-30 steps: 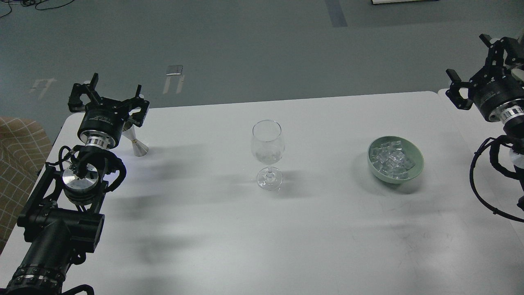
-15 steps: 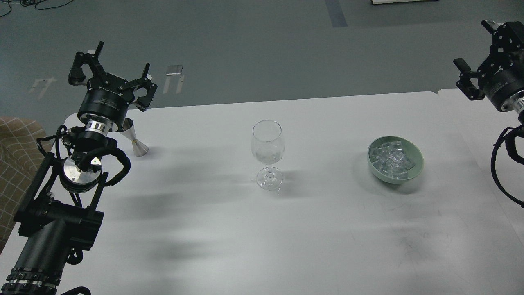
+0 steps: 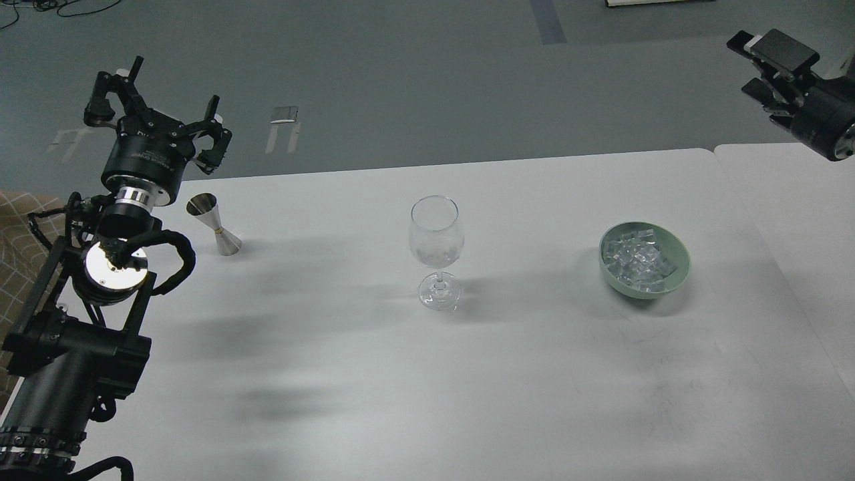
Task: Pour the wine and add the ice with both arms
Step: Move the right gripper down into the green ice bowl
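Observation:
A clear wine glass (image 3: 437, 248) stands upright mid-table; I cannot tell whether it holds any liquid, and no stream of wine shows. A pale green bowl (image 3: 678, 267) to its right holds several clear ice cubes (image 3: 638, 260). A small steel jigger (image 3: 215, 224) stands at the left of the table. My left gripper (image 3: 157, 107) is open and empty, raised above and left of the jigger, apart from it. My right gripper (image 3: 768, 63) is at the far upper right, past the table's edge, high above the bowl and empty; its fingers look spread.
The white table (image 3: 427, 374) has a seam near its right side (image 3: 741, 200). A beige checked fabric (image 3: 13, 220) lies off the table's left edge. Grey floor lies beyond the far edge.
My left gripper rose and moved left, uncovering the jigger. My right gripper rose and drew back toward the upper right corner. Glass, bowl and jigger have not moved.

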`<state>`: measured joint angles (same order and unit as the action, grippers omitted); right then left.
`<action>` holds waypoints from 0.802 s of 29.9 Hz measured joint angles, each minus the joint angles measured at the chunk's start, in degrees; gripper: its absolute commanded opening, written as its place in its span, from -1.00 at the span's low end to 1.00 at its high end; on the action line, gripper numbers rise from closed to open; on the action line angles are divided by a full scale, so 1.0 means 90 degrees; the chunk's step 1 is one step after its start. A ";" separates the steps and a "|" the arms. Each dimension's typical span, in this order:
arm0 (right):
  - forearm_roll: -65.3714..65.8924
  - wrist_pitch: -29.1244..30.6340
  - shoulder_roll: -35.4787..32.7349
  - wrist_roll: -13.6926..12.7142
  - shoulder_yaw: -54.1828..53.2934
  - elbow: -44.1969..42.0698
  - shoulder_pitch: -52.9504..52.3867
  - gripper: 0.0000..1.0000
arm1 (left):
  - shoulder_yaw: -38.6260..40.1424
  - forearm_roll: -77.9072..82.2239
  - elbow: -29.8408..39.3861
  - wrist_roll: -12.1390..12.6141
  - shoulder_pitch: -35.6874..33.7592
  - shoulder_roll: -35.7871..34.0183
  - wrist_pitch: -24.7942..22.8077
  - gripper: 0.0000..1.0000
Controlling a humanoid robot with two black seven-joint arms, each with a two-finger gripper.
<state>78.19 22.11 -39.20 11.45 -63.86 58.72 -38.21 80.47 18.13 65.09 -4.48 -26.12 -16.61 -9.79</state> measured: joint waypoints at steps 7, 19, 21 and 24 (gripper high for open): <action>0.1288 -0.0149 -0.0134 -0.0083 0.1079 0.0335 -0.0693 1.00 | 0.0072 0.0146 0.0350 -0.0001 0.0187 0.0074 0.0002 0.96; 0.2395 0.0312 -0.1269 -0.0022 0.3257 0.2014 -0.1612 1.00 | 0.0105 0.0153 0.0507 -0.0001 0.0390 0.0162 -0.0027 0.96; 0.2394 0.0514 -0.1379 0.0012 0.3368 0.2104 -0.1691 1.00 | 0.0097 0.0152 0.0507 -0.0004 0.0398 0.0131 -0.0037 0.96; 0.2389 0.0612 -0.1561 0.0069 0.3420 0.2159 -0.1688 1.00 | 0.0091 0.0145 0.0507 -0.0004 0.0424 0.0112 -0.0055 0.96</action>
<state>99.69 27.62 -53.24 12.07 -33.08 78.16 -53.40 81.29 19.44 69.65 -4.52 -22.31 -15.61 -10.28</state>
